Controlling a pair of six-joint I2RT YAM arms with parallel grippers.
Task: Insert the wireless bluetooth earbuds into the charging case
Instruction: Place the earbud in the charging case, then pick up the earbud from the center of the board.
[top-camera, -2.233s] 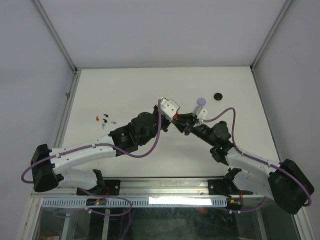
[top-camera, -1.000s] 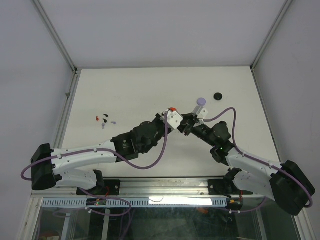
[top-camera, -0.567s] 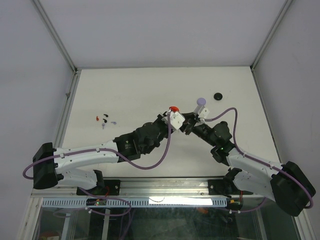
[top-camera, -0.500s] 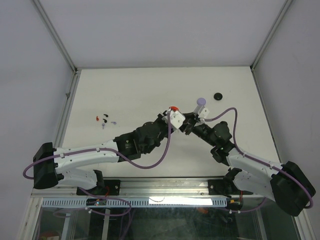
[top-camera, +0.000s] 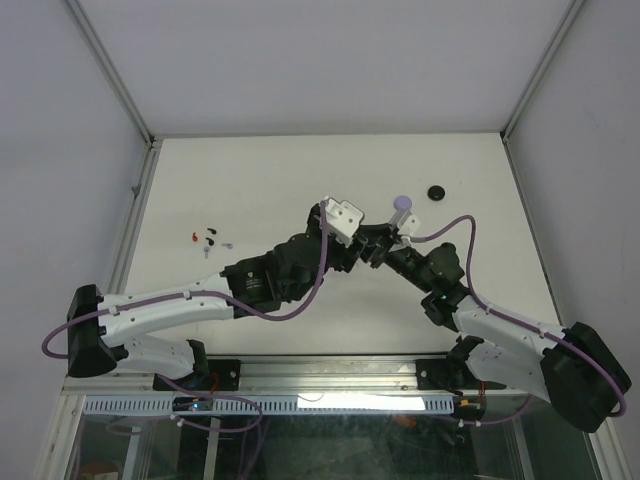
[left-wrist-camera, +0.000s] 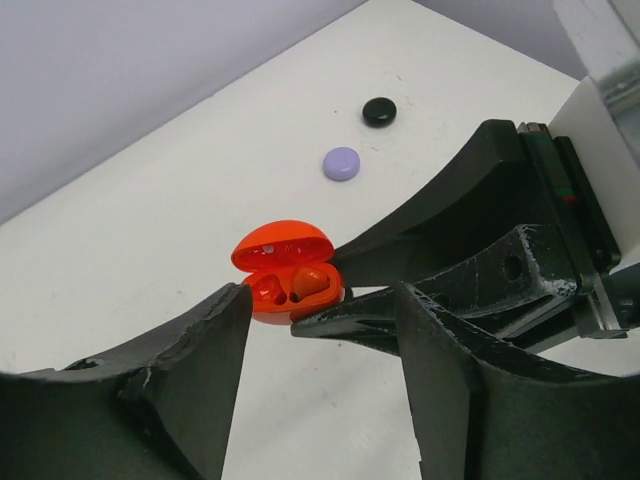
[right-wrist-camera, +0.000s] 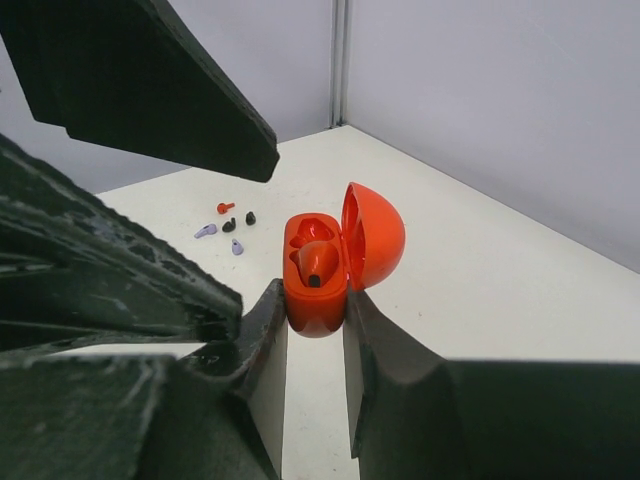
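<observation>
Right wrist view: the right pincer (right-wrist-camera: 312, 312) is clenched on the open orange charging case (right-wrist-camera: 340, 250) at mid-counter (right-wrist-camera: 480, 280), one earbud (right-wrist-camera: 318, 262) seated inside. The left pincer (left-wrist-camera: 318, 300) stands released beside it.

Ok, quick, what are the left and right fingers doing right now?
Left gripper: open, holding nothing.
Right gripper: shut on the orange charging case, whose lid is open.

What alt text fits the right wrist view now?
Open orange charging case, upright, clamped in the right gripper, one orange earbud seated inside. The left gripper's fingers loom at left; small loose pieces lie on the table behind.
</observation>
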